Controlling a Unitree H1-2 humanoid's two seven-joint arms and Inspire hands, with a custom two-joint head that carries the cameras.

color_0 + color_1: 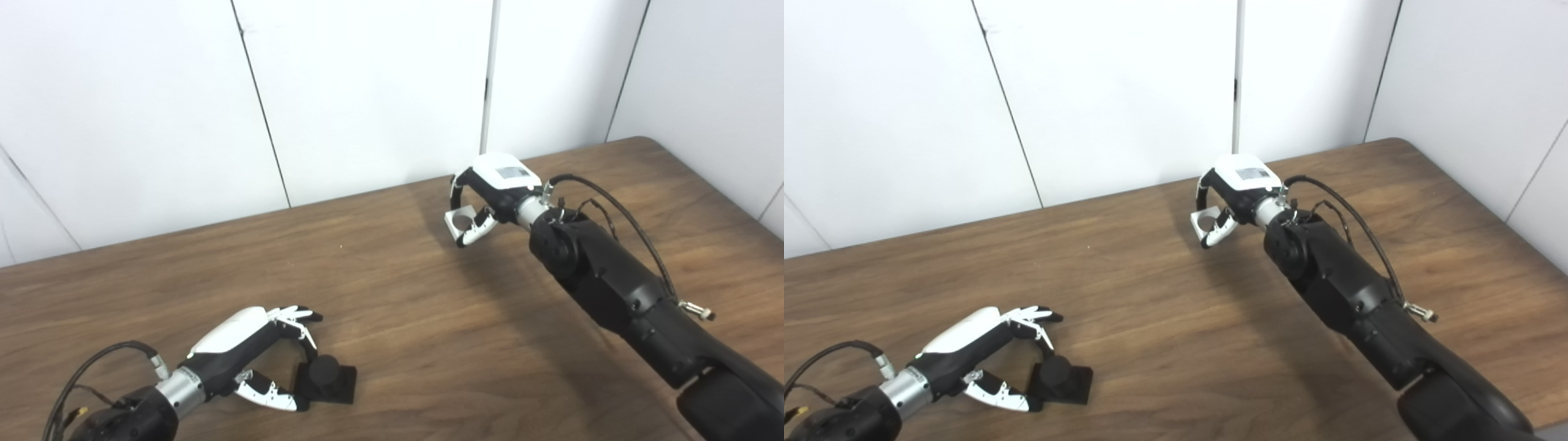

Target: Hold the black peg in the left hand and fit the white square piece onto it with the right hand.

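Note:
The black peg (324, 370), a short round post on a square black base, stands on the table near the front left. My left hand (257, 355) lies just left of it, index finger curled down at its back left and thumb low beside the base; whether they touch the peg is unclear. The white square piece (460, 222), with a round hole through it, is held above the table's far middle by my right hand (490, 196), which is shut on it between fingers and thumb.
The brown wooden table (398, 318) runs to a white panelled wall at the back. Its rounded far right corner (643, 141) and right edge show. My right arm (625, 288) crosses the right side of the table.

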